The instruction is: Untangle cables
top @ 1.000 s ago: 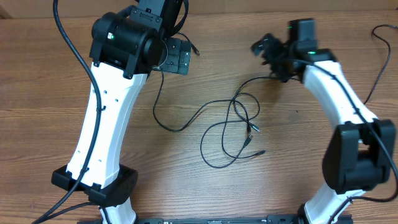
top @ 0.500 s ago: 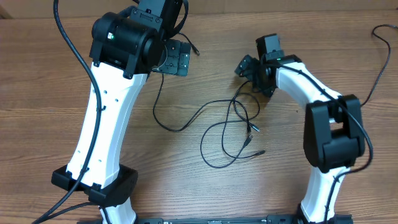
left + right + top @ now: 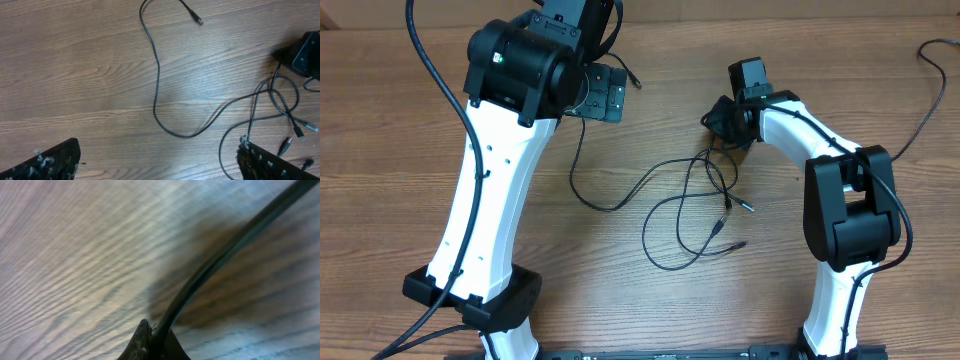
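Here the cables (image 3: pixel 694 192) are seen lying slack on the wooden table (image 3: pixel 400 120) between the two arms. They are crossed over one another in a loose knot of loops near the middle, with several small plugs (image 3: pixel 744 208) trailing out on the side toward the robot's base. The right gripper (image 3: pixel 718 122) is lowered onto the far end of that knot, where the topmost loop reaches it; from there the strands run away toward the base.

In the right wrist view a single cord (image 3: pixel 220 255) is shown blurred and very close, slanting from the upper right down to two dark fingertips, closed together. Whether it is pinched there cannot be told.

The left gripper (image 3: pixel 159 150) is held above the table with its fingers spread wide and nothing between them. One long strand (image 3: pixel 156 85) is laid from the knot out to the left and bends back to an end plug (image 3: pixel 198 21) near the left gripper. The knot is thus judged nearer the right arm and the free end nearer the left, so a pull apart along that strand's length would be favoured.
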Robot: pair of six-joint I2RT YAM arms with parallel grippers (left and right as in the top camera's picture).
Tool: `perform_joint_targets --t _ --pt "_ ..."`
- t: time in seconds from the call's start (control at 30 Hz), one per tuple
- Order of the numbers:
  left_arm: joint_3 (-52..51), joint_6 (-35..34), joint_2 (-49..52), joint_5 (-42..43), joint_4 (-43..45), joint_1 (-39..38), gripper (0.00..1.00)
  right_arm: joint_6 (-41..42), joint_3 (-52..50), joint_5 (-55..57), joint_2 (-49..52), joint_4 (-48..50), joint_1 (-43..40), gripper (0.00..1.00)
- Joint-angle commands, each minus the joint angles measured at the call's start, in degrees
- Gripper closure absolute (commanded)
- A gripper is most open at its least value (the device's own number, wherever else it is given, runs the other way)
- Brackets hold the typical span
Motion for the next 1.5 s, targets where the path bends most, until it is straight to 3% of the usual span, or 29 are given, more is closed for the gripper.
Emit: perform_joint_targets --t 0.0,0.43,0.63,0.8,0.97,1.2,1.47 --pt "-0.3 1.1 0.2 0.0 -0.1 0.0 0.00 -6.1 5.6 -1.0 -5.5 0.4 -1.3 0.96" --pt "-0.3 1.1 1.4 0.0 -0.1 0.0 0.00 -12.3 17.0 -0.1 -19.4 0.1 -2.7 0.96" --pt "-0.3 1.1 3.6 0.0 -0.1 0.0 0.00 -19.1 17.7 20.2 -21.2 8.3 -3.3 0.96" --pt "-0.3 1.7 4.2 0.0 -0.1 0.0 0.00 -32.0 17.7 29.2 -21.1 18.2 -8.0 0.96" --pt "-0.3 2.6 4.2 0.0 -0.1 0.0 0.00 -38.4 17.6 26.2 -20.0 33.2 -19.5 0.96" --pt "-0.3 2.6 4.2 0.0 -0.1 0.0 0.00 -38.3 17.6 5.4 -12.8 49.1 -35.6 0.96" --pt "-0.3 3.2 4.2 0.0 -0.1 0.0 0.00 -38.3 17.6 5.0 -2.0 50.1 -40.9 0.96"
